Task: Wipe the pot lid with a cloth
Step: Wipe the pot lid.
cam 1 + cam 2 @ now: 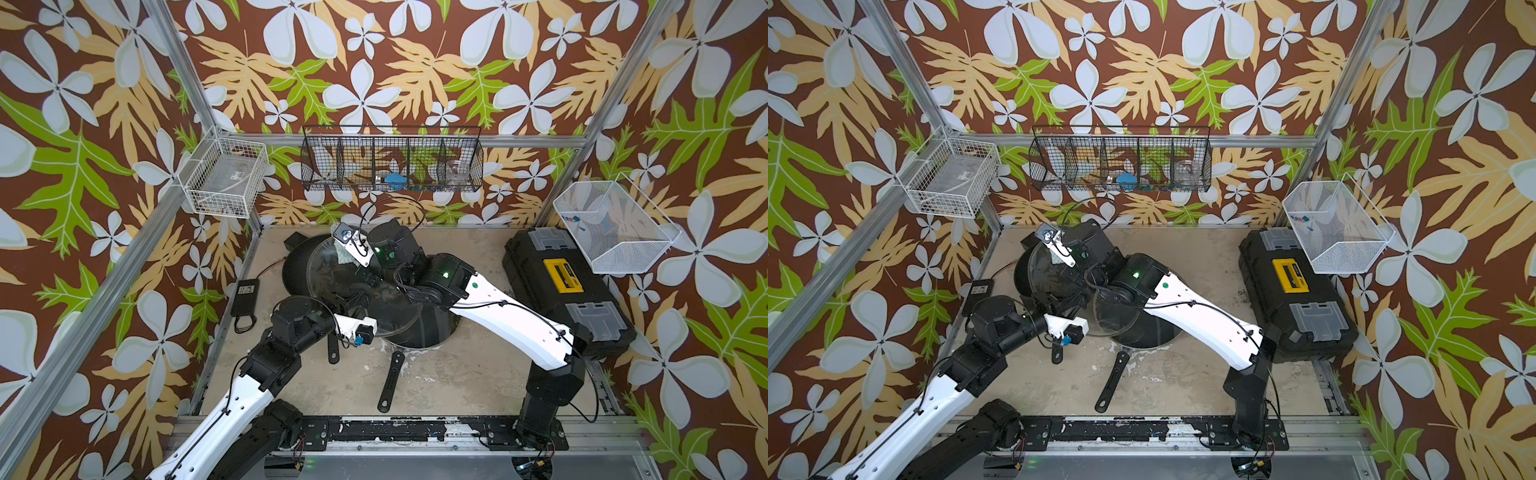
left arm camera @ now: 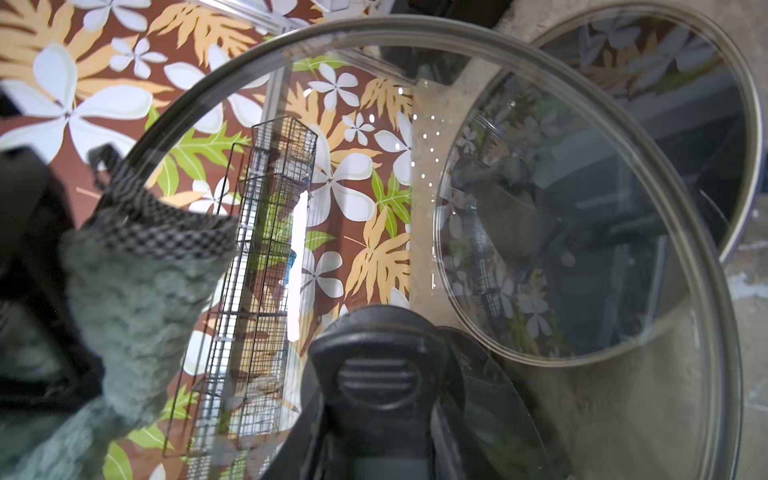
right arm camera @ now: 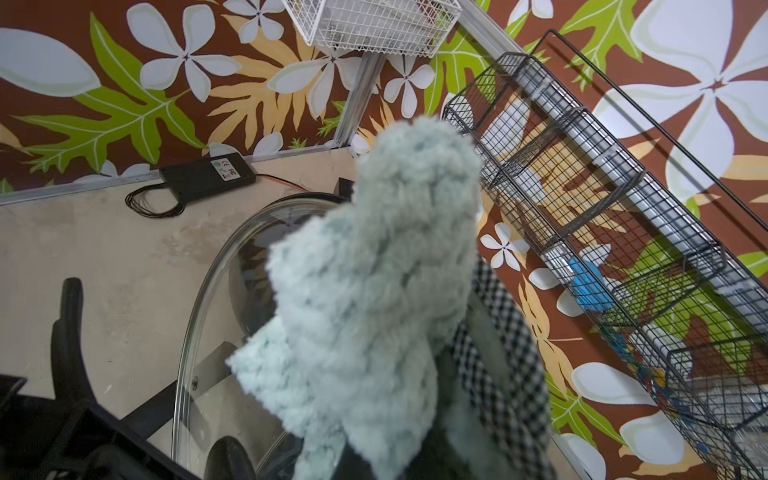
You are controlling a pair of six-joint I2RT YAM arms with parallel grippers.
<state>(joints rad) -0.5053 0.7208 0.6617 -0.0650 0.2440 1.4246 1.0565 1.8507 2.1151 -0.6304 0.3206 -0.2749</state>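
WIPING UNDER WAY: The job looks begun but not finished. The pot lid (image 1: 332, 274), held tilted on edge above the tabletop (image 1: 457, 374) at centre frame in both top views, has the cloth (image 1: 344, 254) pressed against its upper glass. How much is already clean cannot be told. The left pincer (image 2: 382, 436), reaching in from the lower left, is clamped on the lid's black handle (image 2: 376, 374). The right pincer (image 1: 351, 249), on an arm folded across from the lower right, is closed on the cloth.
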